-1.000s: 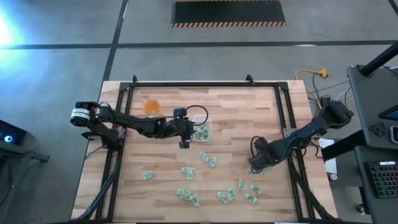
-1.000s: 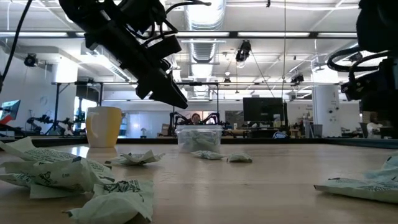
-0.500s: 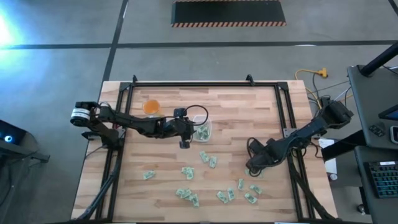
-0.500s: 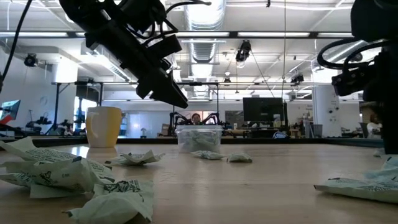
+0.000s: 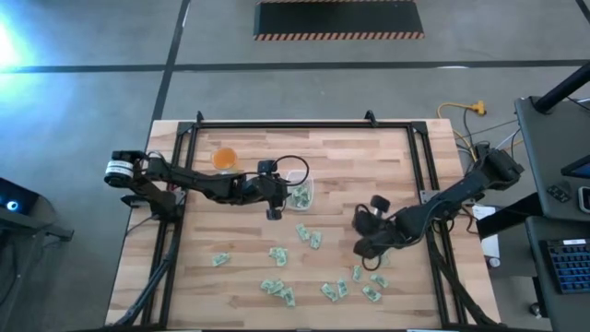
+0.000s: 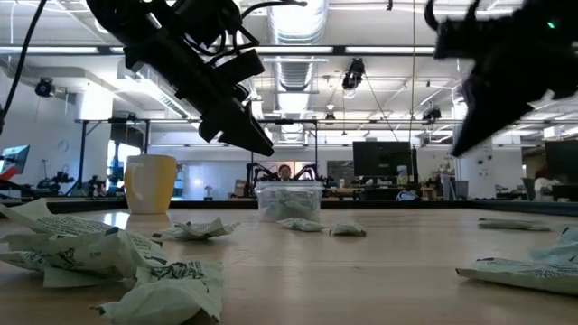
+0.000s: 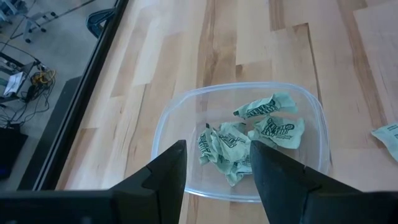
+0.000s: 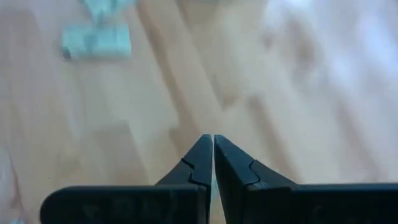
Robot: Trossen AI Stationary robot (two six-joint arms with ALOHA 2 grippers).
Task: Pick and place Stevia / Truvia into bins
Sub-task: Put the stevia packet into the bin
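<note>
Nearest the table's front edge, many Stevia sachets (image 5: 277, 290) lie scattered on the wooden table (image 5: 369, 166). Just behind them the right gripper (image 5: 361, 247) hangs above the boards with its fingers pressed together, holding nothing. Farther back, the left gripper (image 5: 274, 214) hovers spread apart over the clear container (image 7: 239, 147) (several crumpled sachets are inside), near an orange cup (image 5: 224, 158).

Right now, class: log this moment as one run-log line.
left gripper: open, above clear container holding sachets | right gripper: shut, empty, over bare table | loose sachets remain
</note>
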